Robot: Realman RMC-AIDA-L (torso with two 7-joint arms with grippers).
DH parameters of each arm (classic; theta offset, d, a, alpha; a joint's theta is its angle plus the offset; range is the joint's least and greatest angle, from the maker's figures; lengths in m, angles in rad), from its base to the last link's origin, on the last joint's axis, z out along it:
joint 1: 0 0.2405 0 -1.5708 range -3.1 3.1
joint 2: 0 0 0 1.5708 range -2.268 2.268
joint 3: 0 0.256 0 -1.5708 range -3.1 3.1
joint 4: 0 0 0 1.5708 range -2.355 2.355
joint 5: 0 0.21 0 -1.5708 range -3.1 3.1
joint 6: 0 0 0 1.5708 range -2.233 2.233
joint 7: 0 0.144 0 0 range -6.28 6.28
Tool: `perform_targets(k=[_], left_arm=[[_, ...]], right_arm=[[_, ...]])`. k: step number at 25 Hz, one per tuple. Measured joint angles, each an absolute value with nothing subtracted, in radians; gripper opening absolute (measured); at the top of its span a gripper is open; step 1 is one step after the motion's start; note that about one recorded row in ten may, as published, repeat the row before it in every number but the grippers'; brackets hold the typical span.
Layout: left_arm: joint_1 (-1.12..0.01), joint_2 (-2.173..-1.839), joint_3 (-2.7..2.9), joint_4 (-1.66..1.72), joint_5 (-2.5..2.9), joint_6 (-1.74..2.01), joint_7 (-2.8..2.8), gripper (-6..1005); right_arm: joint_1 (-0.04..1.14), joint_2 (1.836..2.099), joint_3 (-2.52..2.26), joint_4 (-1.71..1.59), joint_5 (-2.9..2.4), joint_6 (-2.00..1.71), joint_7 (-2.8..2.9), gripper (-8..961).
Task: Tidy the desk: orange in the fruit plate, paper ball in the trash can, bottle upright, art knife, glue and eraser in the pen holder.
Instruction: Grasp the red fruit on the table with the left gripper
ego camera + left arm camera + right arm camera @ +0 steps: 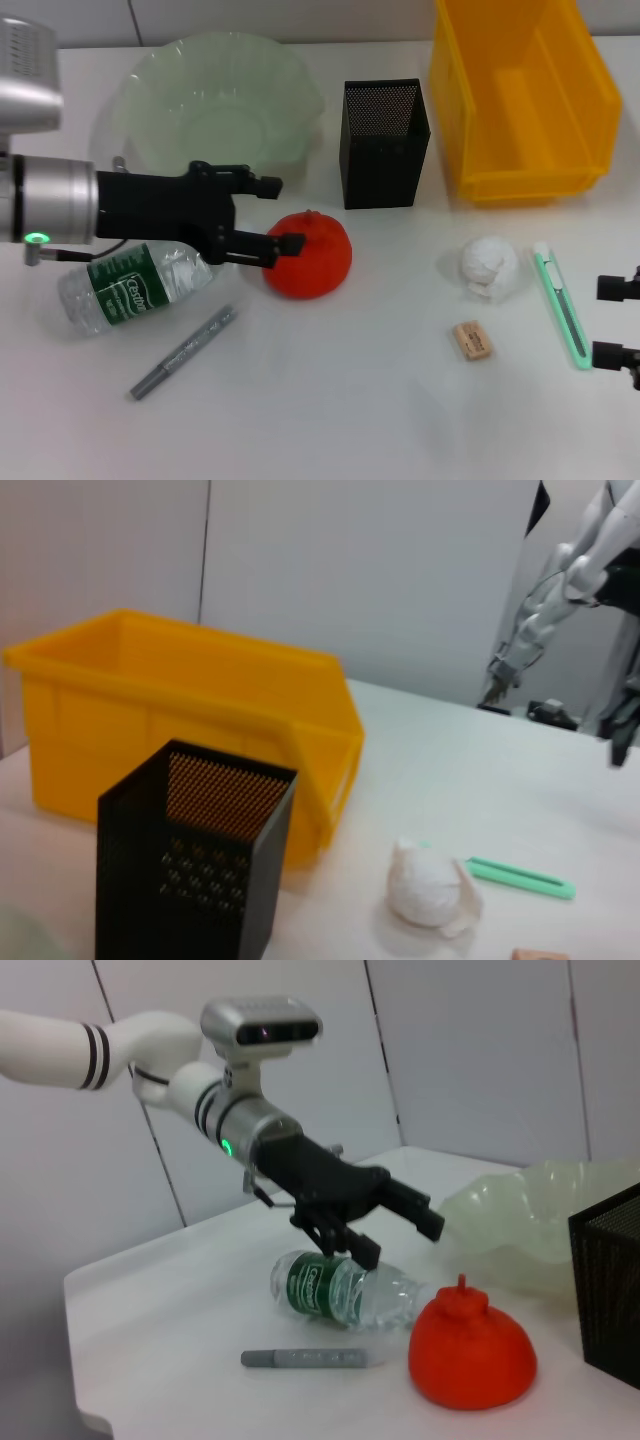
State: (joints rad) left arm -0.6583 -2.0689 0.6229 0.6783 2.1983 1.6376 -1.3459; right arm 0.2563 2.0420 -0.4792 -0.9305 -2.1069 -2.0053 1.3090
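White counter before a pale panelled wall, with no part of the tidying done yet. The orange sits on the counter just in front of the fruit plate, not in it. The left claw hovers beside the orange with its fingers spread, holding nothing. The bottle lies on its side under that arm, and the grey glue stick lies near it. The pen holder shows nothing inside. The paper ball, eraser and green art knife lie loose, well apart from the yellow trash can. The right claw waits at the counter's right edge, fingers parted and holding nothing. All six placements remain.
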Motion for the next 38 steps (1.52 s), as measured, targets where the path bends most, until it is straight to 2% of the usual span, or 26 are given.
perform_targets(k=[12, 22, 30, 35, 38], left_arm=[[-0.682, -2.076, 0.8, 0.493, 2.076, 1.338, -1.287, 828], [-0.691, -2.079, 0.894, 0.425, 2.001, 1.236, -1.236, 828], [-0.684, -2.079, 1.023, 0.419, 1.895, 1.176, -1.241, 828], [-0.682, -2.078, 1.025, 0.417, 1.892, 1.176, -1.245, 638], [-0.68, -2.076, 1.025, 0.417, 1.894, 1.18, -1.246, 567]], right_arm=[[0.254, 2.05, -0.452, -0.937, -2.115, -2.046, 1.31, 775], [0.264, 2.065, -0.456, -0.943, -2.114, -2.057, 1.311, 774], [0.265, 2.065, -0.448, -0.941, -2.114, -2.049, 1.308, 774], [0.267, 2.065, -0.447, -0.938, -2.11, -2.046, 1.306, 774], [0.27, 2.065, -0.447, -0.935, -2.111, -2.04, 1.305, 775]])
